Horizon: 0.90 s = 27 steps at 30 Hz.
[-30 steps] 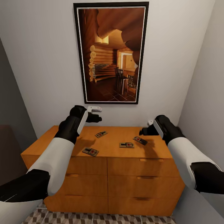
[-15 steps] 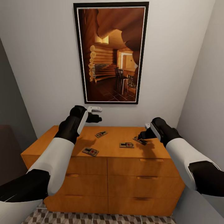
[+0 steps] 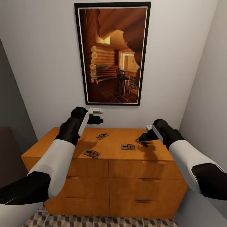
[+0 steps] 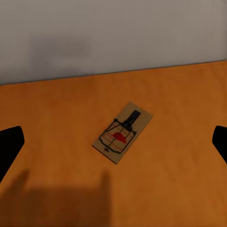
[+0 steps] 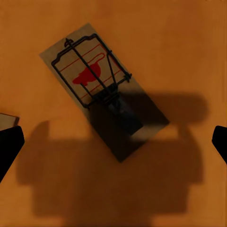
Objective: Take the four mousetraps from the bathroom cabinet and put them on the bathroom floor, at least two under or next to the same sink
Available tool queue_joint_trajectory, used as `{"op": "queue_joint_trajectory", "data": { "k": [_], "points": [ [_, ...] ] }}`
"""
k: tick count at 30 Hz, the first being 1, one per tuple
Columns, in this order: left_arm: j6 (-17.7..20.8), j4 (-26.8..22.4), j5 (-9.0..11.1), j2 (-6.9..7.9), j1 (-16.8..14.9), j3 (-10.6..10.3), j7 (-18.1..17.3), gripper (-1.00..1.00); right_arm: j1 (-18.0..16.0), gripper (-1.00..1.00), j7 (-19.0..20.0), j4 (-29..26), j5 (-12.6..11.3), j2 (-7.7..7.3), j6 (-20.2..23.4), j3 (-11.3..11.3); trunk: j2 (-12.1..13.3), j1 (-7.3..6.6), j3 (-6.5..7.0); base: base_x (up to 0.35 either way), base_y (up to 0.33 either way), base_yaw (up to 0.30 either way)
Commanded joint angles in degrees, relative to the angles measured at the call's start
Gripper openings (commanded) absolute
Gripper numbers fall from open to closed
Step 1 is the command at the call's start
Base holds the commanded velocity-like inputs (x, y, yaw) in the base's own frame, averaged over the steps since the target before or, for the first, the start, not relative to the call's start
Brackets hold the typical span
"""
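While all four mousetraps lie flat on the cabinet point(image 3: 108, 148) top, we hold both arms above that surface, ready to start picking. Our right gripper point(image 3: 143, 137) hangs close over the rightmost mousetrap point(image 3: 142, 142), pointing down at it; in the right wrist view that trap point(image 5: 101, 111) lies skewed between the two dark finger ends at the frame's edges, so the jaws stand wide and hold nothing. We judge this is the lineup for a first grasp, and the trap's angle may call for a wrist turn. Our left gripper point(image 3: 98, 119) hovers higher, near the wall, spread wide too, looking down at the back mousetrap point(image 4: 122, 132). Two more traps sit apart: one at mid-top point(image 3: 128, 147), one near the front edge point(image 3: 91, 153). A strip of patterned bathroom floor point(image 3: 94, 220) shows below the cabinet, where they must end up.
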Motion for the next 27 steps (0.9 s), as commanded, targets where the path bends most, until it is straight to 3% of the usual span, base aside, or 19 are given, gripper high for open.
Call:
{"op": "queue_joint_trajectory", "data": {
  "k": [1, 7, 18, 27],
  "points": [
    [0.2, 0.0, 0.0, 0.0, 0.0, 0.0, 0.0, 1.0, -0.1, 1.0, 0.0, -0.2, -0.3, -0.13, 0.2, 0.8, 0.0, 0.0, -0.07, 0.0, 0.0, 0.0],
    [0.2, -0.1, 0.0, -0.05, -0.1, 0.0, 0.0, 1.0, -0.1, 1.0, 0.6, -1.7, -0.3, -0.27, 0.2, 2.6, 0.0, 0.0, -0.07, 0.0, 0.0, 0.0],
    [0.2, -0.1, 0.1, -0.08, -0.1, -0.1, -0.1, 1.0, -0.1, 1.0, 3.9, -5.1, -0.2, -0.47, 0.2, 7.8, 0.0, 0.0, -0.07, 0.0, 0.0, 0.0],
    [0.2, -0.1, 0.1, -0.09, 0.0, -0.1, -0.1, 1.0, -0.1, 1.0, 6.4, -5.7, -0.1, -0.59, 0.2, 9.1, 0.0, 0.0, -0.07, 0.0, 0.0, 0.0]
  ]
}}
